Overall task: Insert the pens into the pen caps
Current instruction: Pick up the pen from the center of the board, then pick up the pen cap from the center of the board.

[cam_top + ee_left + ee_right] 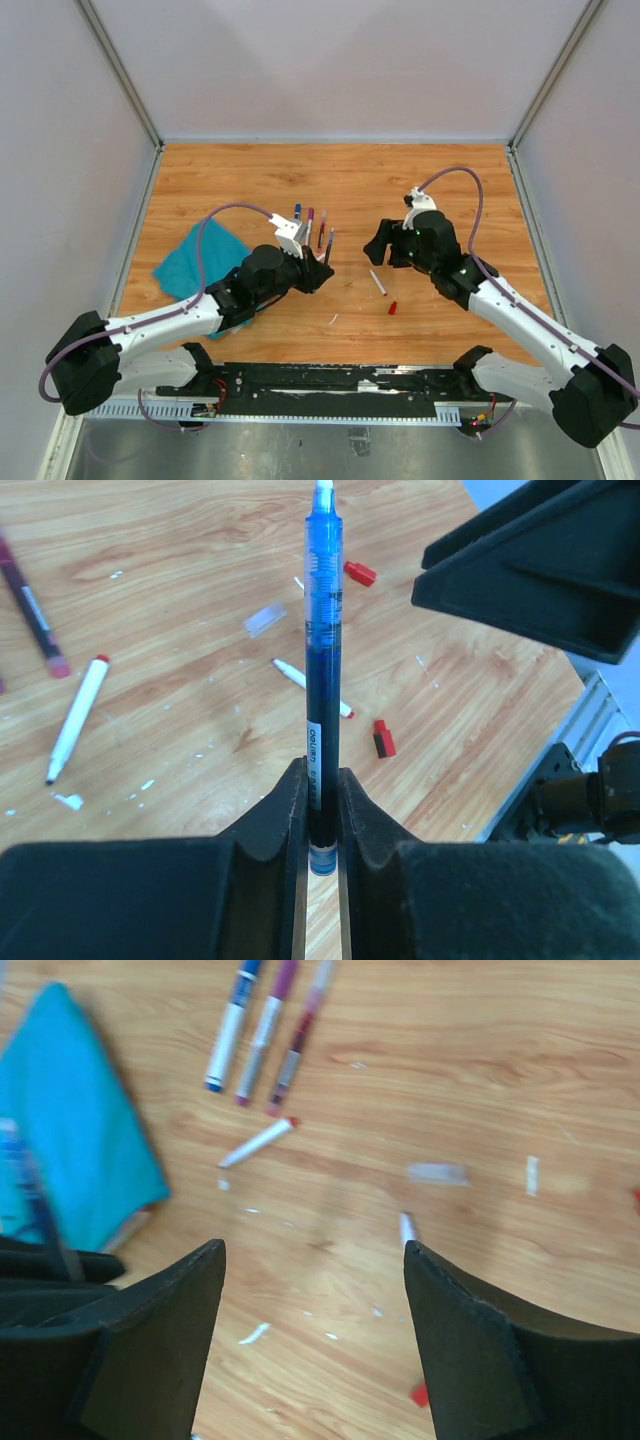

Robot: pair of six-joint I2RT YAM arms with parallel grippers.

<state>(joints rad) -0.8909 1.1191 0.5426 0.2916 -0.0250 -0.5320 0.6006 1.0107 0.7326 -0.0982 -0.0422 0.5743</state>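
My left gripper (pixel 322 785) (pixel 320 270) is shut on a blue pen (pixel 322 650) near its lower end. The pen stands nearly upright above the fingertips. My right gripper (pixel 378 246) stands open just right of the pen with nothing between its fingers. A white pen (pixel 377 282) (pixel 310 686) lies on the table between the arms, a red pen cap (pixel 393 307) (pixel 384 738) close to it. A second red cap (pixel 360 573) lies farther out. Another white pen with a red end (pixel 78 718) (pixel 258 1143) lies loose. Three pens (pixel 265 1035) (pixel 310 215) lie side by side behind.
A teal cloth (pixel 200 265) (pixel 75 1150) lies crumpled at the left of the wooden table (pixel 450 180). Small white scraps (pixel 334 319) dot the boards. Grey walls close in the table at the back and both sides.
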